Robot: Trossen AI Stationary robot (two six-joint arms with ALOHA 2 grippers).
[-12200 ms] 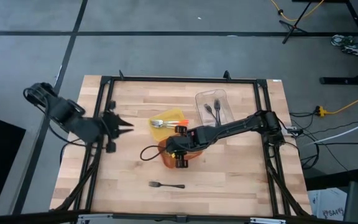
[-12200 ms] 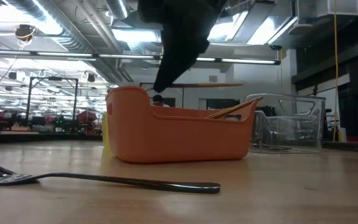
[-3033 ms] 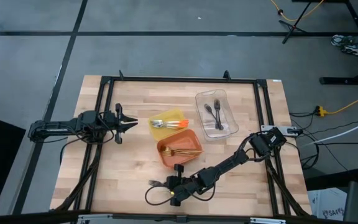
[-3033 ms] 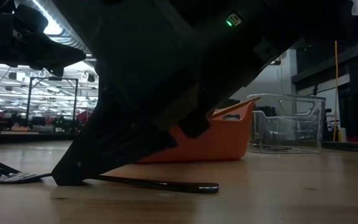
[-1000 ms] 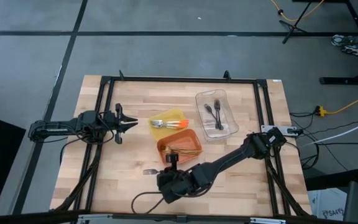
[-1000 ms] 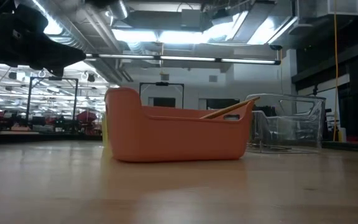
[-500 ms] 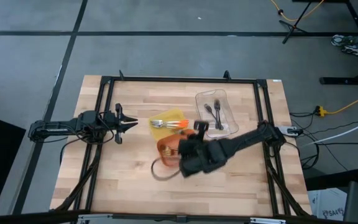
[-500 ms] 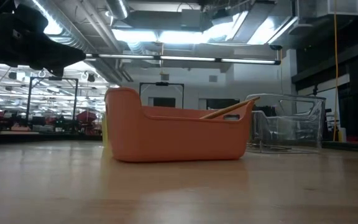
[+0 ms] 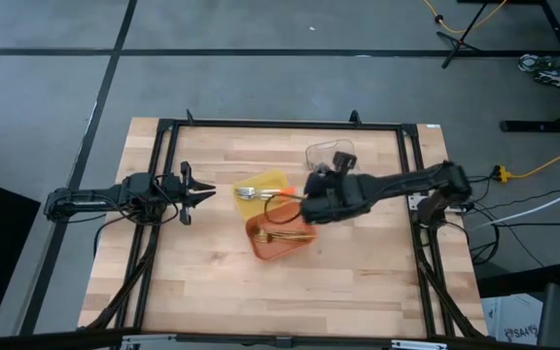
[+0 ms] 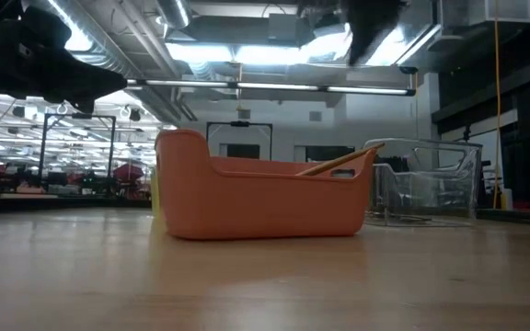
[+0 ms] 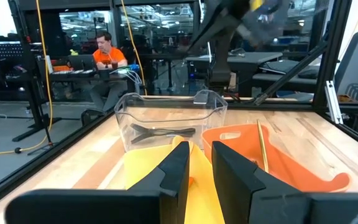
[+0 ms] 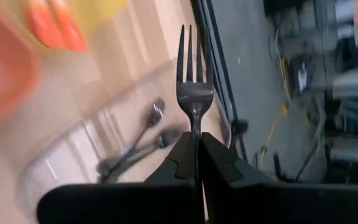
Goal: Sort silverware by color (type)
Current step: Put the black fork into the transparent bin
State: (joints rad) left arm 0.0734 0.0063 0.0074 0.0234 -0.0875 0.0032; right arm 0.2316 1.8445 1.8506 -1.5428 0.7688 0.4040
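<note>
Looking down from above, the right arm covers most of the clear tray (image 9: 320, 153), so only its far corner shows and its contents are hidden there. The right gripper (image 12: 194, 163) has its fingers pressed together on the handle of a black fork (image 12: 193, 90), tines pointing away from the wrist; most of the handle is lost between the fingers. Beyond it, blurred, two more black forks (image 12: 135, 146) lie in the clear tray. The orange tray (image 9: 280, 234) holds gold utensils (image 9: 285, 233), partly overlapped by the arm. The yellow tray (image 9: 261, 191) holds silver forks with orange handles (image 9: 263, 193). The left gripper (image 9: 202, 193) waits near the table's left side, fingers nearly closed with a slim gap, holding nothing. The table (image 9: 212, 282) is pale wooden butcher block inside a black frame. Beyond it, a person (image 11: 103, 53) in an orange shirt sits at a desk.
</note>
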